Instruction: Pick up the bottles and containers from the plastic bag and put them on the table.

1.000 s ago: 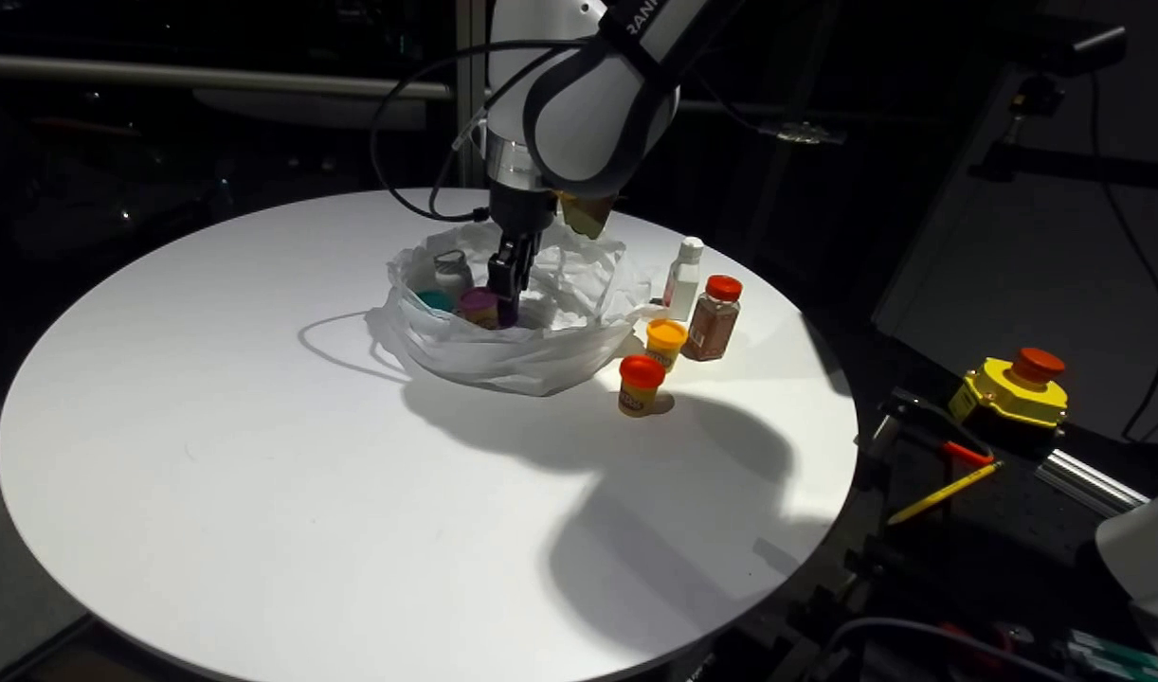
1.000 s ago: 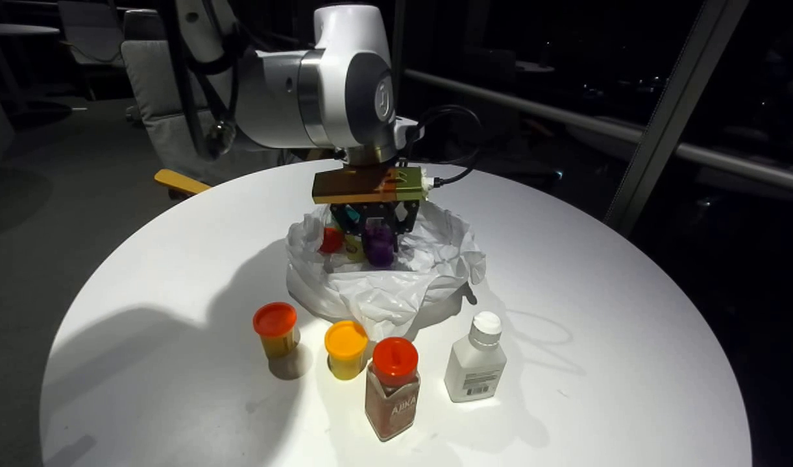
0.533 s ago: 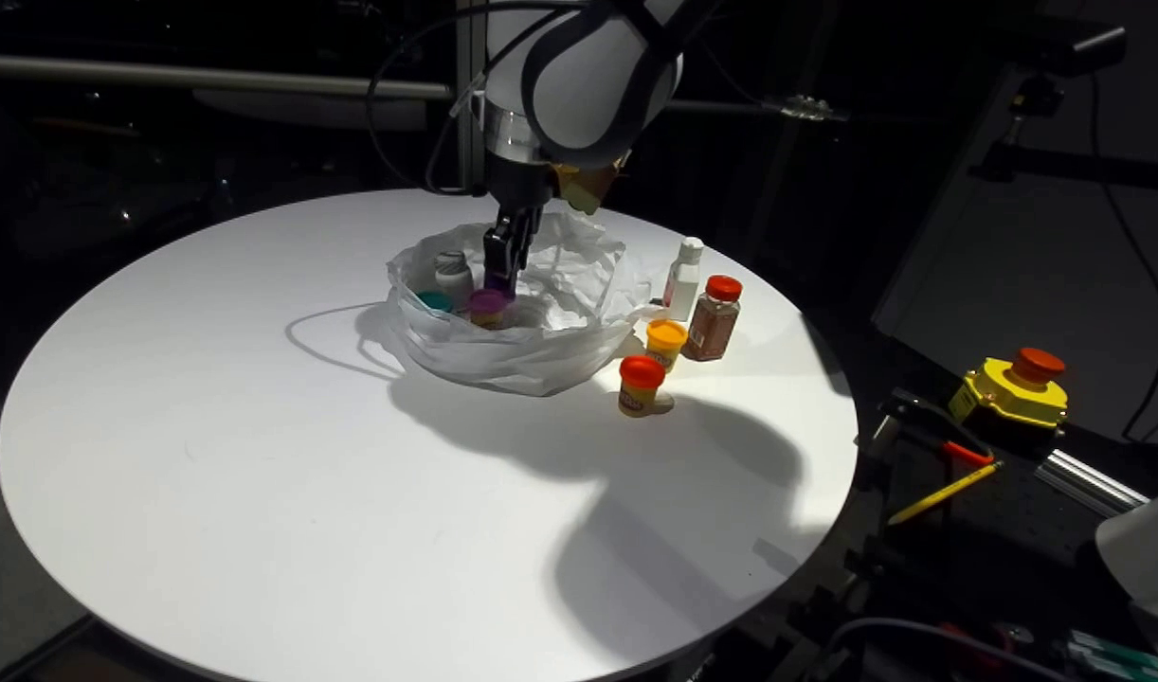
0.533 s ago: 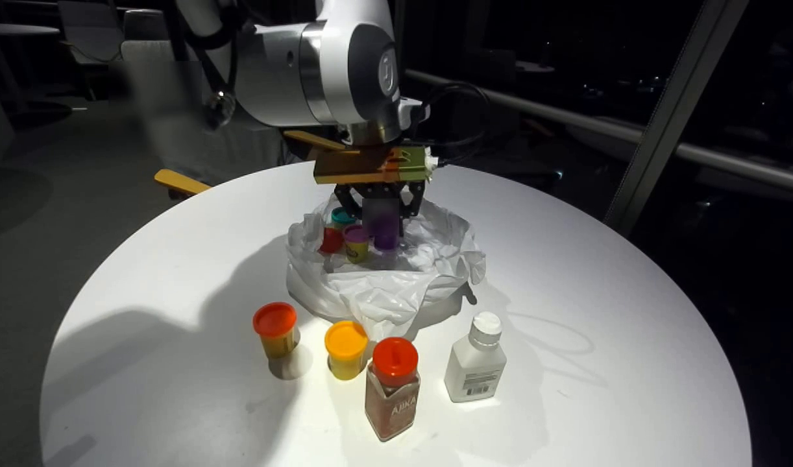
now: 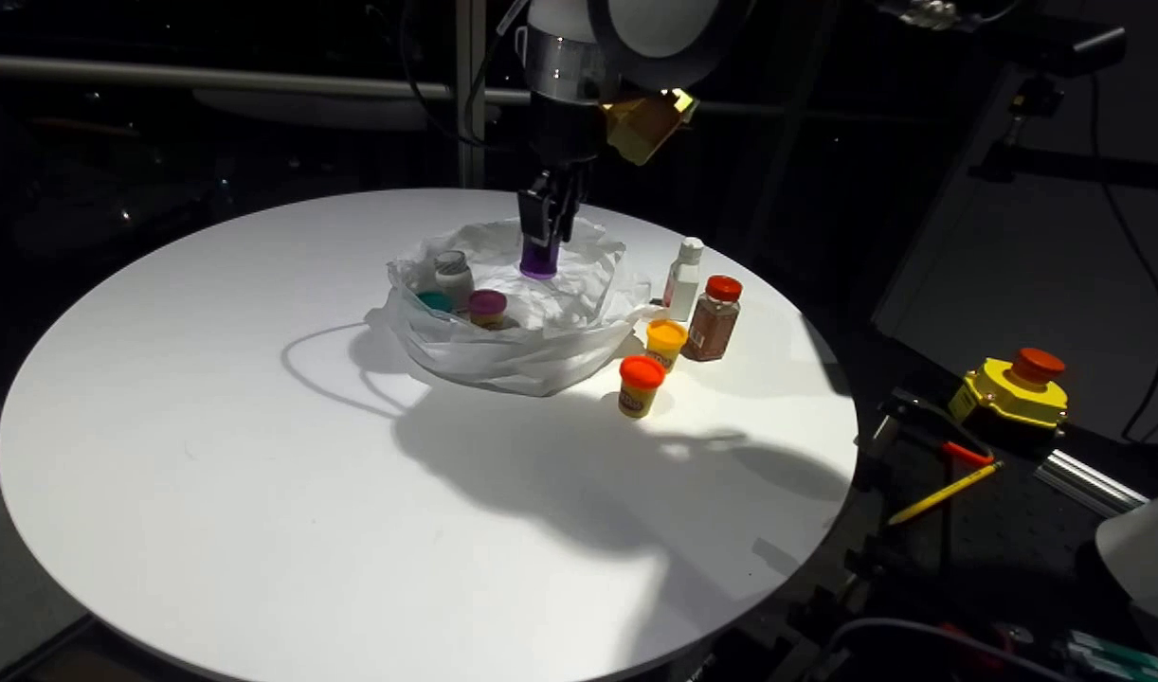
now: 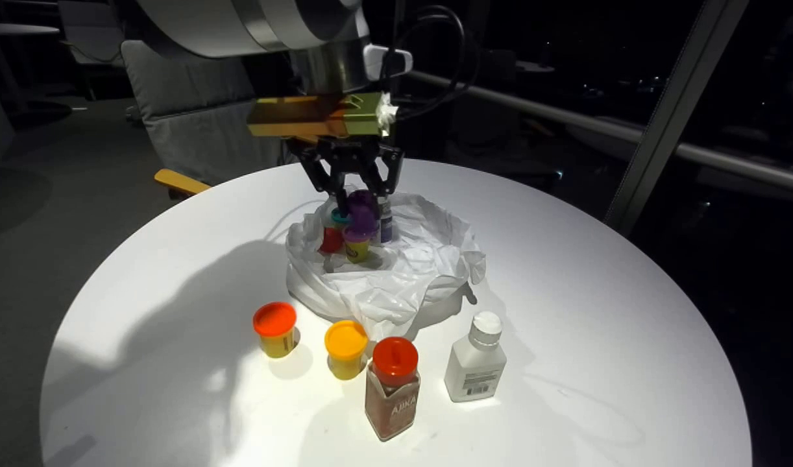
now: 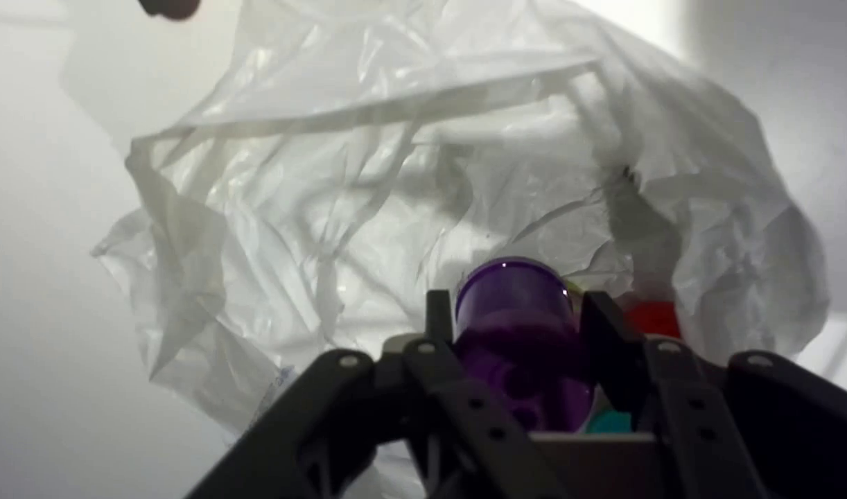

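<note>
Nearest, in an exterior view: a red-capped, brown, flat-sided see-through jar (image 6: 392, 399), upright on the large round white matte table (image 6: 617, 311); AJIKA readable on its label

A little farther back, to its right in that view, a white-capped, white, flat-sided plastic bottle (image 6: 475, 368), upright

Behind and left of the jar, a small orange-lidded yellow tub (image 6: 346, 353); left again, a bit farther off, a small red-lidded yellow tub (image 6: 276, 331); both upright; the orange-lidded one close to the jar, contact cannot be told

Behind this row, a thin, wrinkled, translucent white plastic bag (image 6: 383, 303), on the table, mouth upward; inside it a purple-lidded yellow tub (image 6: 356, 248), a red object (image 6: 331, 240) of unclear shape, a round teal lid (image 5: 435, 301) and a grey-white jar (image 5: 454, 275)

Over the bag, a black two-fingered gripper (image 7: 517, 315), jaws drawn partway together, a finger against each side of a glossy purple cylindrical container (image 5: 539, 262), which it holds; container at the bag's mouth, cannot tell whether its lower end clears the rim

Above, a white robot arm (image 6: 215, 29), running out of view at the top

Beyond the table, dim: a grey upholstered chair (image 6: 189, 107); a metal rail (image 5: 209, 77) along a dark background
</note>
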